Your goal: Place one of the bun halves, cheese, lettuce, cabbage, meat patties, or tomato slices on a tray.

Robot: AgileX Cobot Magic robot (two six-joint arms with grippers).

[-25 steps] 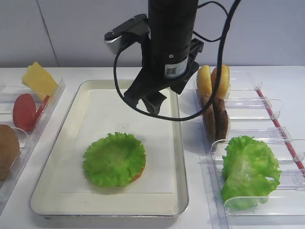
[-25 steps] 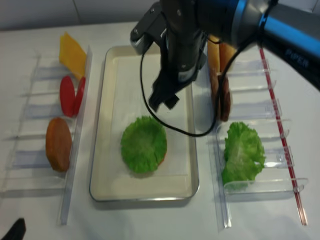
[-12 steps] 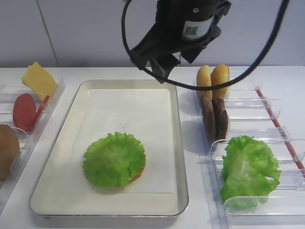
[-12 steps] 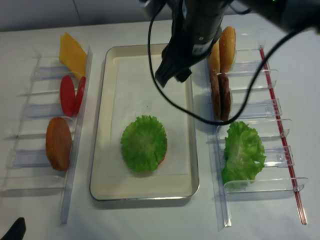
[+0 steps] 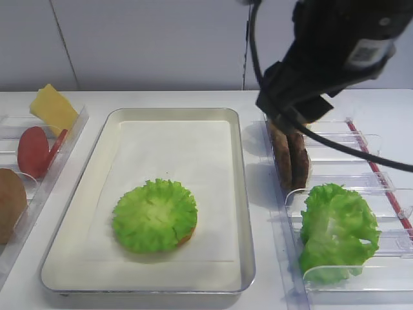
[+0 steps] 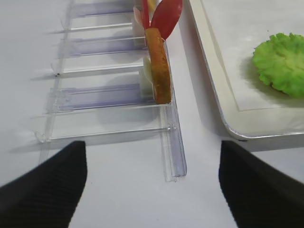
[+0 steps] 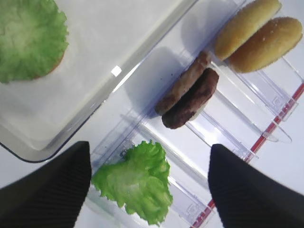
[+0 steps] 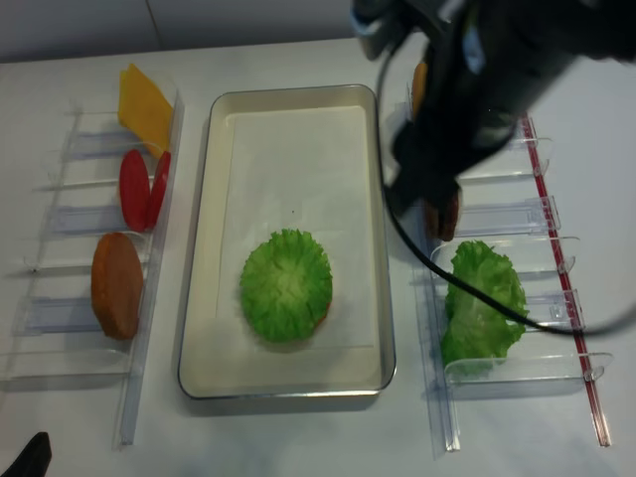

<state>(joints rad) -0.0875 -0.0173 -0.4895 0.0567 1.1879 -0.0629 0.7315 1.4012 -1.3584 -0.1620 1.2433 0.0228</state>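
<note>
I have the right gripper up over the clear rack on the right side of the table, with its two dark fingers spread wide and nothing between them. Through the wrist camera I look straight down past them at two meat patties standing on edge side by side in one slot, two bun halves on edge in the slot beyond, and a heap of green leaves in the slot nearer me. From the high camera the arm hides the buns and the tops of the patties. The tray sits in the middle of the table with its white paper liner, and the lettuce lies flat in its near half, with an orange-brown edge peeking out under its right side. On the left, another rack holds the cheese at the far end, then tomato slices, then a brown disc on edge. The left gripper hovers well above the table near that rack's end, its fingers apart and empty.
</note>
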